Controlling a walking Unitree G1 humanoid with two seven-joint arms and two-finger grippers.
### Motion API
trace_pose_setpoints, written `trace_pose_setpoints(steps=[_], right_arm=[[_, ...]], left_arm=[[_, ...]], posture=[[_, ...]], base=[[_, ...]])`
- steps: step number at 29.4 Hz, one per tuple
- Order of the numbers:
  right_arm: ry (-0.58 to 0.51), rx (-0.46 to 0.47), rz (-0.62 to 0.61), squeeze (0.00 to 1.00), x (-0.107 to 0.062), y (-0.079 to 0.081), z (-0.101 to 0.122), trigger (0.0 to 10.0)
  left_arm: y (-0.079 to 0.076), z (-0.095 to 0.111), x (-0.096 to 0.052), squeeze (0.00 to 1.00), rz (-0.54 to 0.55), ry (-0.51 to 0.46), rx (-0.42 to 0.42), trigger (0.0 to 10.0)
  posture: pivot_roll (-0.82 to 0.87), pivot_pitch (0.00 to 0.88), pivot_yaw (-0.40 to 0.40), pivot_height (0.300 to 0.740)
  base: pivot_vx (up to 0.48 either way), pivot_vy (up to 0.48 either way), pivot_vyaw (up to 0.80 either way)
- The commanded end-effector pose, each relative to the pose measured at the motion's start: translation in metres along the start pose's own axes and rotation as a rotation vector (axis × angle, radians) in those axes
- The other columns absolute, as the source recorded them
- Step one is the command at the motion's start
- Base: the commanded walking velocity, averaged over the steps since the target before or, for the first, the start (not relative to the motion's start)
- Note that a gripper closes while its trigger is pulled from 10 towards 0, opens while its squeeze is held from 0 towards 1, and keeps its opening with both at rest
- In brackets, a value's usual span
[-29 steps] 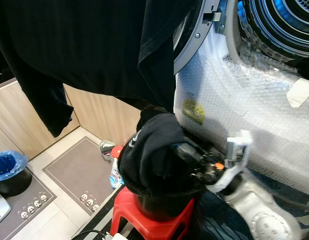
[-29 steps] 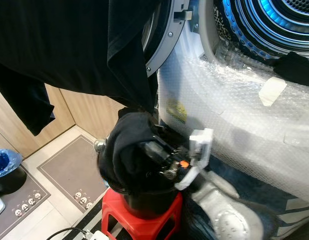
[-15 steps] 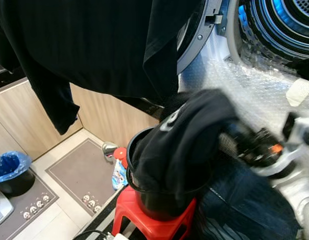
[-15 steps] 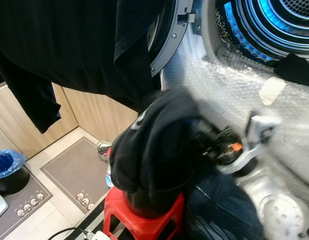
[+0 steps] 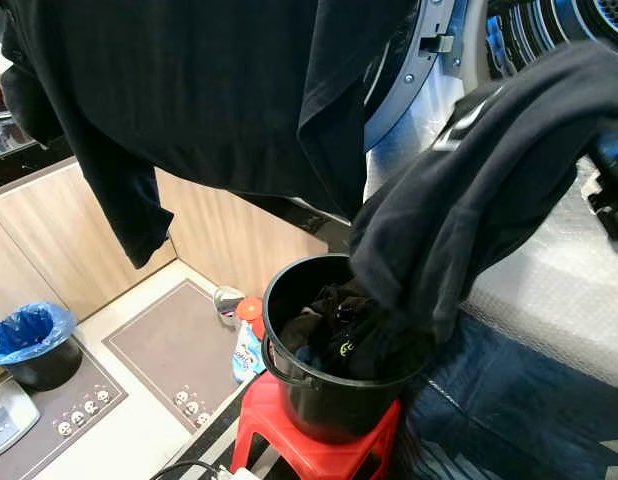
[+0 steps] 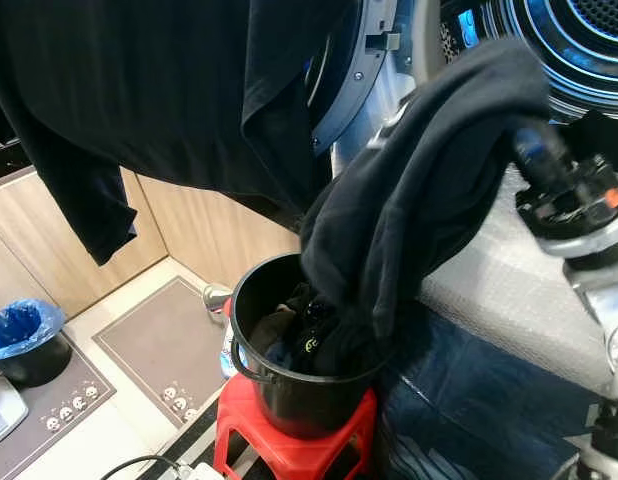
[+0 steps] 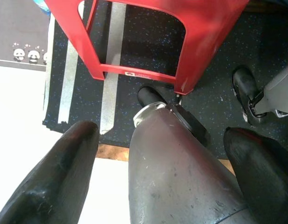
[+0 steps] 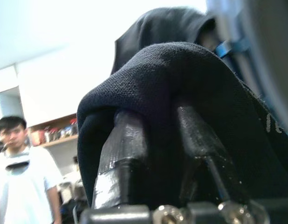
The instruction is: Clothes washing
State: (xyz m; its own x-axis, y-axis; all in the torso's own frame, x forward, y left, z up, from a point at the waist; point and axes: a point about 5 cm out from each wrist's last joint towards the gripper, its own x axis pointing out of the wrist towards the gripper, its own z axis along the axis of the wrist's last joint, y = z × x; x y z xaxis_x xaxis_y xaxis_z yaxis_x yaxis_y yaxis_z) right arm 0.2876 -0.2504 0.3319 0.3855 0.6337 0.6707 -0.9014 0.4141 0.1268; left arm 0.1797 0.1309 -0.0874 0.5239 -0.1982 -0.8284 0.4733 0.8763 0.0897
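A black bucket (image 5: 324,415) stands on a red stool (image 5: 309,455) and holds several dark clothes (image 5: 339,330). My right gripper (image 6: 529,145) is shut on a black garment (image 5: 469,190), held high at the right in front of the washer drum (image 6: 579,50). The garment's lower end hangs above the bucket. In the right wrist view both fingers (image 8: 127,135) are wrapped in that black cloth (image 8: 172,70). My left gripper (image 7: 160,133) hangs open, low beside the stool's legs (image 7: 134,46), holding nothing.
A large black garment (image 5: 209,90) hangs across the top, over the open washer door (image 5: 414,70). Bubble wrap (image 5: 549,290) covers the washer front. A blue-lined bin (image 5: 29,335) and a bottle (image 5: 247,345) stand on the floor. A person (image 8: 23,177) stands behind.
My right gripper has risen up and to the right, pulling the black garment out of the bucket toward the drum. The bucket's contents now show.
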Motion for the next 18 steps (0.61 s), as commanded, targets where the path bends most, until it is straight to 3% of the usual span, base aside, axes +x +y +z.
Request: trace_pose_setpoints(steps=[1,7,8,17,18], right_arm=[[-0.044,-0.054,0.014,0.0,0.008,0.001,0.023,10.0],[-0.121,-0.106,-0.046,0.0,0.021,-0.012,0.059,10.0],[-0.157,-0.142,-0.132,0.0,0.027,-0.022,0.075,10.0],[-0.186,-0.258,-0.458,0.0,0.046,-0.048,0.111,10.0],[-0.177,-0.258,-0.561,0.0,0.05,-0.054,0.114,10.0]], left_arm=[[-0.011,-0.024,-0.004,0.0,-0.039,0.095,0.0,10.0],[-0.012,-0.025,-0.004,0.0,-0.041,0.097,-0.003,10.0],[-0.012,-0.026,-0.004,0.0,-0.041,0.098,-0.005,10.0],[-0.013,-0.029,-0.005,0.0,-0.04,0.104,-0.004,10.0],[-0.013,-0.03,-0.005,0.0,-0.041,0.106,-0.004,10.0]], posture=[[-0.15,0.072,0.047,0.74],[-0.15,0.066,0.036,0.74],[-0.15,0.065,0.033,0.74],[-0.15,0.073,0.034,0.74],[-0.15,0.08,0.034,0.74]], base=[[0.0,0.0,0.0],[0.0,0.0,0.0],[0.0,0.0,0.0],[0.0,0.0,0.0],[0.0,0.0,0.0]])
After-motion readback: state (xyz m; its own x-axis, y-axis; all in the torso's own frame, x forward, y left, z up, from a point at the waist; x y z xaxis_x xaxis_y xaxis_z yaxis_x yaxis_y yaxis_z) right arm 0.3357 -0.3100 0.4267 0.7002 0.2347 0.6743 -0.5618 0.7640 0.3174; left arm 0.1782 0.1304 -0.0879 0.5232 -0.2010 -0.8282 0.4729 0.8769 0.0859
